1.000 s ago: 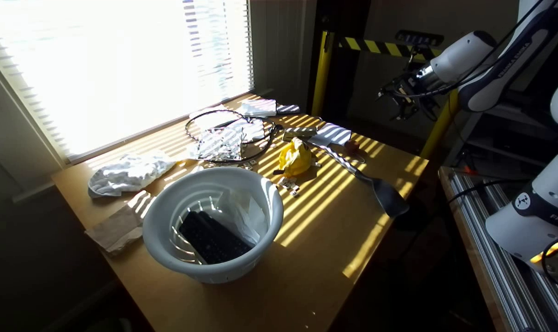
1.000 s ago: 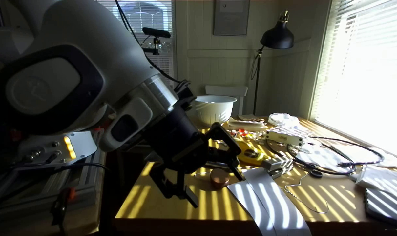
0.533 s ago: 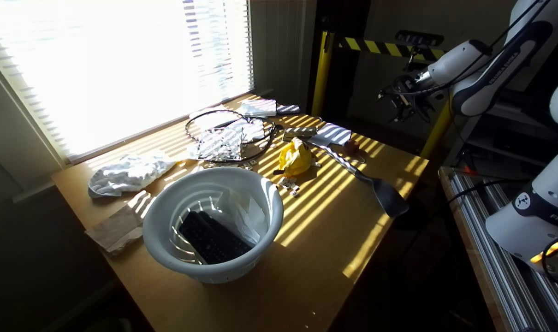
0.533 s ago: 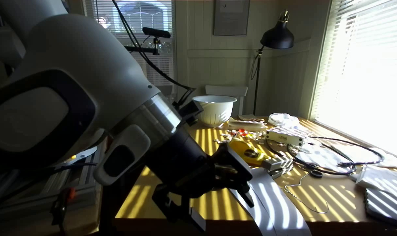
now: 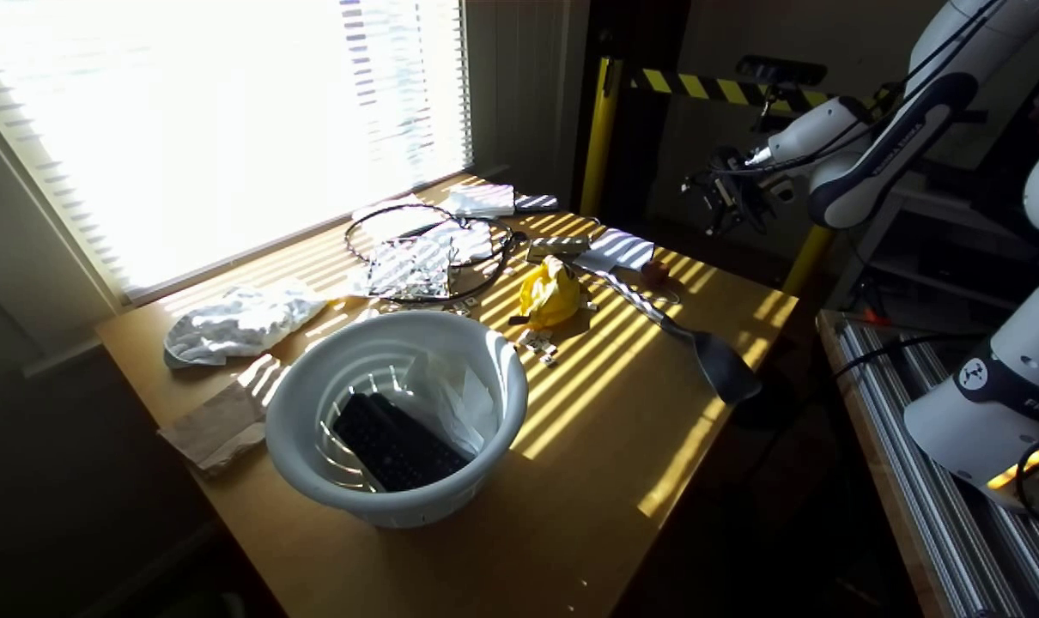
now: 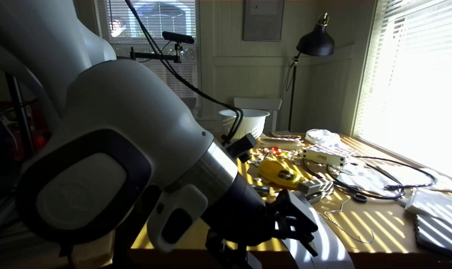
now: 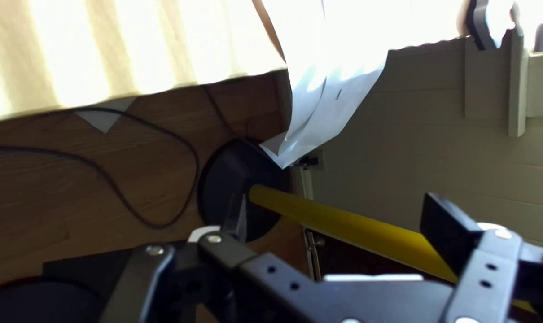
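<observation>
The gripper is standing with its jaws spread wide apart, gripping nothing. It is hanging beyond the edge of the table, at the end of the white arm, and is pointing obliquely downward. The paper sheets, the items nearest to the jaws, are lying partly on the table and are drooping over its edge; in the wrist view, their lower corner is showing apart from the gripper. Beyond the jaws in the same view, a yellow post is rising from a dark round base on the wooden floor.

On the table, a grey block-shaped object is resting just beside the upper end of the sheets, and a yellow object is lying next to it. A coiled black cord is lying near the window blinds in both exterior views. In an exterior view, a spatula is lying with its dark blade at the table edge.

Farther out, a white bowl is containing a black keypad-like object and a pale crumpled sheet. A brown paper packet is lying just beside the bowl.
</observation>
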Tool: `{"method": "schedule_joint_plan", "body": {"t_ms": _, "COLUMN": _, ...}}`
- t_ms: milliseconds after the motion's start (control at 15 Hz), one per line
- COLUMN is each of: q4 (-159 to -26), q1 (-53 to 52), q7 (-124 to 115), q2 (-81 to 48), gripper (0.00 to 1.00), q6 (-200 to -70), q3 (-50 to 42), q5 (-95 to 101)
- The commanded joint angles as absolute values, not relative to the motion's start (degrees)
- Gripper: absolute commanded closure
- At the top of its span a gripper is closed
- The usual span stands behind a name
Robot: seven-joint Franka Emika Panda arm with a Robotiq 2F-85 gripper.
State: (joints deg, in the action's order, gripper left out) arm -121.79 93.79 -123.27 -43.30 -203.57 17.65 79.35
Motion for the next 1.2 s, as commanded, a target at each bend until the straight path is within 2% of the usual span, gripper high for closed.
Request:
{"method": "schedule_joint_plan", "body": {"t_ms": 0, "q4": -114.8, "q1": 94.4, "q7": -128.4, "q2": -50.4, "gripper": 0.0, "q6": -203.2, "q3": 19.5, "q5": 86.1}}
{"method": "schedule_joint_plan", "body": {"t_ms": 867, "q4": -99.0, "q1": 89.7, "q7": -143.0, "q2": -59.6, "gripper": 0.0, "q6": -205.1, "q3": 17.5, "q5": 95.1}}
{"method": "schedule_joint_plan", "body": {"t_ms": 1133, "q4": -102.0, "q1": 90.0, "q7": -140.5, "q2": -57.8, "gripper": 0.0, "q6": -203.7, "q3": 17.9, "q5": 92.4}}
